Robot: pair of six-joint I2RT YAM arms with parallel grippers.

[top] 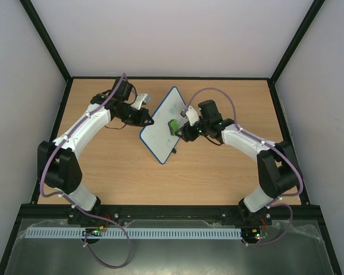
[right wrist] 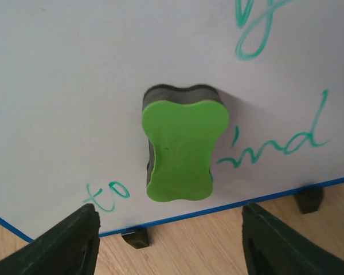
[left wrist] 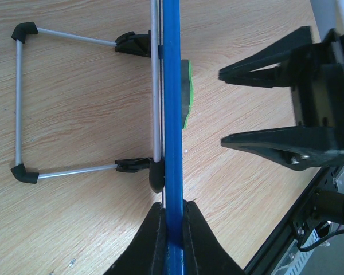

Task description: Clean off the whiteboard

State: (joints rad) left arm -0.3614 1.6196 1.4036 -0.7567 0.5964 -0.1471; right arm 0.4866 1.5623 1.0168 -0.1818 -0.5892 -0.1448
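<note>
The right gripper had its fingers spread wide, with nothing between them. Ahead of the tips and centred on the gap, a green eraser with a dark felt layer sat flat against the whiteboard, clear of both fingers. Green handwriting ran beyond each finger on either side of the eraser. The blue frame and black feet lay just past the tips, above the wooden table.
</note>
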